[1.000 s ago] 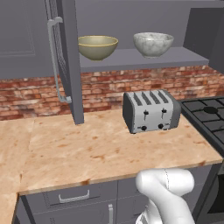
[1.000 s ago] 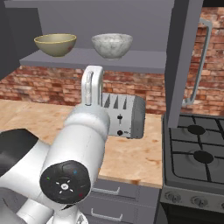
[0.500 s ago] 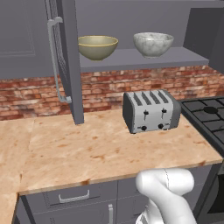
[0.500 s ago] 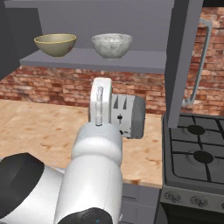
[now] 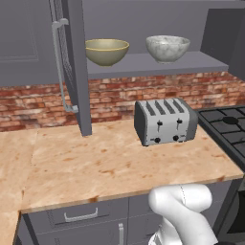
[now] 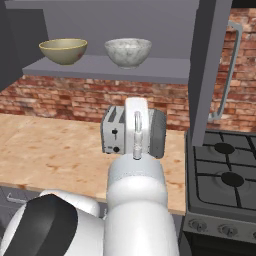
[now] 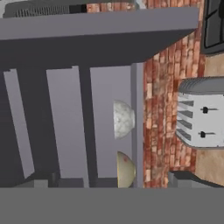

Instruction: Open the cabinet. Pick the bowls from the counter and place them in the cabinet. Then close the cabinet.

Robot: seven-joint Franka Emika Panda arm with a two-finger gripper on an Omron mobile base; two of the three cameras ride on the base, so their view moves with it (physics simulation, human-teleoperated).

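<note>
The cabinet [image 5: 74, 57] stands open, its left door swung out with a long silver handle [image 5: 60, 67]. The right door [image 6: 210, 65] is swung out too. On the cabinet shelf [image 5: 153, 65] sit both bowls side by side: the olive-tan bowl [image 5: 107, 50] on the left and the white marbled bowl [image 5: 167, 48] on the right. The hand view is rolled sideways and shows the marbled bowl [image 7: 123, 119] and the olive-tan bowl [image 7: 125, 169] on the shelf edge. My gripper [image 7: 116, 181] is open, well back from the shelf, with nothing between its fingers. The counter [image 5: 95, 165] lies below.
A silver four-slot toaster [image 5: 165, 121] stands on the counter under the shelf, against the red brick wall [image 5: 33, 103]. A gas stove [image 6: 225, 175] adjoins the counter on the right. Grey drawer fronts [image 5: 81, 215] run under the counter's edge. My arm [image 6: 135, 190] rises before the toaster.
My arm has swung to the right in the right base view and now stands in front of the toaster. The bowls and cabinet doors have not moved.
</note>
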